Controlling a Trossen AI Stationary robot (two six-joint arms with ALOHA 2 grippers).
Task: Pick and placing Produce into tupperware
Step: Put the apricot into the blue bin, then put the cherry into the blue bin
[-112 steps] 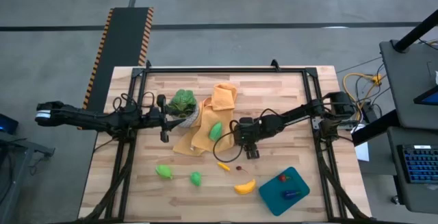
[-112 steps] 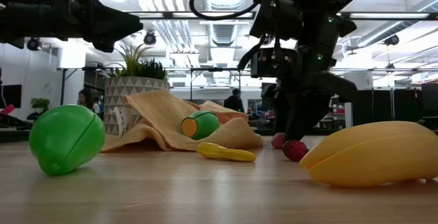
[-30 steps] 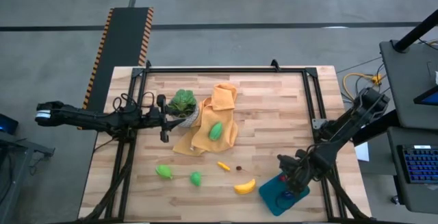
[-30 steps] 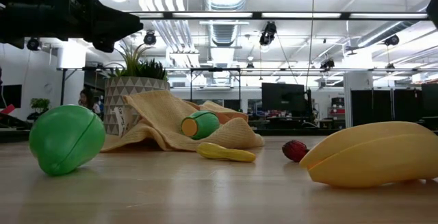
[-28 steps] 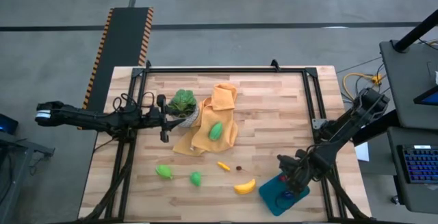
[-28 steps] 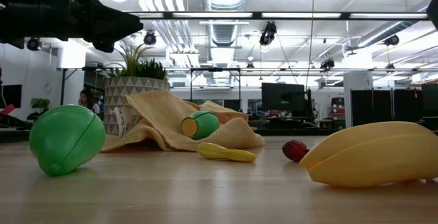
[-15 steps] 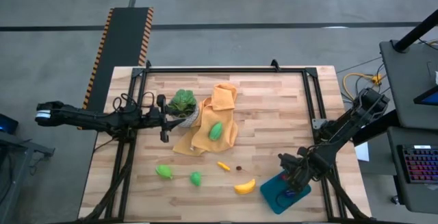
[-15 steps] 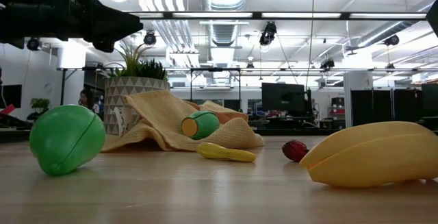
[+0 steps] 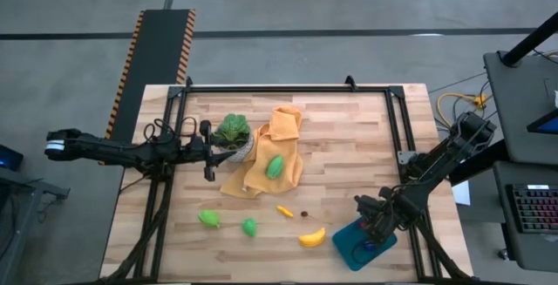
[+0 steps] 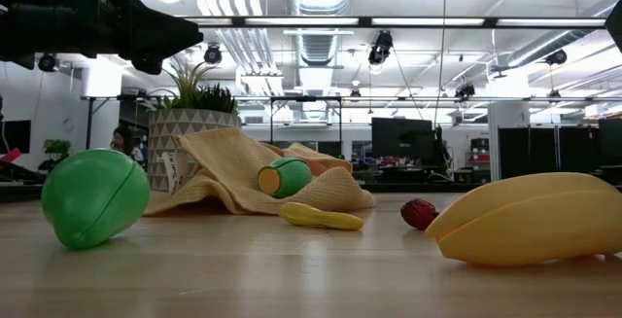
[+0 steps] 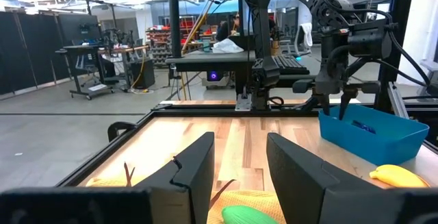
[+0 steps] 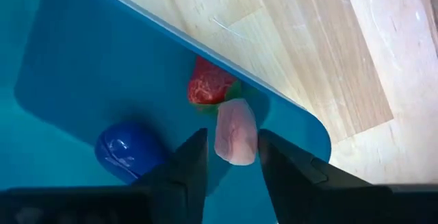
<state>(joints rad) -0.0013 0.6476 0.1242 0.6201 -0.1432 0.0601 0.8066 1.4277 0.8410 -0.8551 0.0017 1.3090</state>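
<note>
Blue box (image 9: pixel 364 243) has three pieces; right gripper (image 12: pixel 234 157) is open above a pink one (image 12: pixel 235 140). Banana (image 9: pixel 312 237) and greens wait.

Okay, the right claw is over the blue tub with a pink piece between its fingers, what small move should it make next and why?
Probably finish opening and lift straight up. In the right wrist view the right claw is over the tupperware, and the pink piece sits between its fingers beside a red piece and a blue one already inside. Whether the fingers are clear of it is hard to tell.
</note>
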